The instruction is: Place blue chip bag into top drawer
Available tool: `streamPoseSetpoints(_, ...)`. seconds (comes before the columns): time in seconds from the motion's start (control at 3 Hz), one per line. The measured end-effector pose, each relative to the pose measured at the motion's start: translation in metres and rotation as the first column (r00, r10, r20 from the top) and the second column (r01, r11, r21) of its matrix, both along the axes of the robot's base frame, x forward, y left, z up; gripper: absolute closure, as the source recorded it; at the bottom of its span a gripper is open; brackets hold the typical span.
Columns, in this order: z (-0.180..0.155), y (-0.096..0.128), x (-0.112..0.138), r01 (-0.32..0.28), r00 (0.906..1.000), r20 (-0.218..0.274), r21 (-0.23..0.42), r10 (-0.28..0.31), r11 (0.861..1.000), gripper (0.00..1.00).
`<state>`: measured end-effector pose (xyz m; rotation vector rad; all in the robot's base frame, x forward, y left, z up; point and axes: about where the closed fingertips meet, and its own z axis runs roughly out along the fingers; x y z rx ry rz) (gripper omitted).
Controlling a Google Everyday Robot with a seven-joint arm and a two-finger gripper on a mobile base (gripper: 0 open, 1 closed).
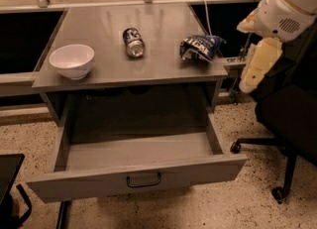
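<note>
I see the claw [256, 67] off the right edge of the bench [99, 74], level with the front right corner. It is a pale cream shape hanging downward from the white arm [290, 2]. It touches nothing on the bench and I see nothing in its grasp. Whether it is spread or closed I cannot tell from this angle.

The blue chip bag [199, 47] lies crumpled on the bench top close to the right edge, a little back from the front right corner, with its white lettering facing up. It sits near the claw but apart from it.

A soda can [133, 42] lies on its side about midway across the bench top, its round end turned toward the front edge, well apart from the bag. A white bowl [72, 60] stands upright near the front left corner.

Below the front edge, the top drawer [138, 154] is pulled far out, so its grey floor and side walls are in plain view. Its dark bar handle [143, 180] sits at the centre of the flat front panel.

A black office chair [290, 119] stands on the speckled floor to the right of the bench, under the arm.
</note>
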<state>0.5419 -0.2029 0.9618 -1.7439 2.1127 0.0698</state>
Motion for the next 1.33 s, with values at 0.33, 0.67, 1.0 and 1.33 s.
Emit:
streamPoseSetpoints(0.33,-0.001,0.026,0.053,-0.093,0.9955,0.027,0.101,0.091,0.991,0.0)
streamPoseSetpoints(0.67,0.009,0.04,0.093,-0.147,0.9865,0.099,0.187,0.13,0.971,0.0)
streamPoseSetpoints(1.0,0.009,0.04,0.093,-0.147,0.9865,0.099,0.187,0.13,0.971,0.0)
streamPoseSetpoints(1.33,-0.009,0.038,0.113,-0.126,0.9897,0.094,0.223,0.108,0.967,0.0)
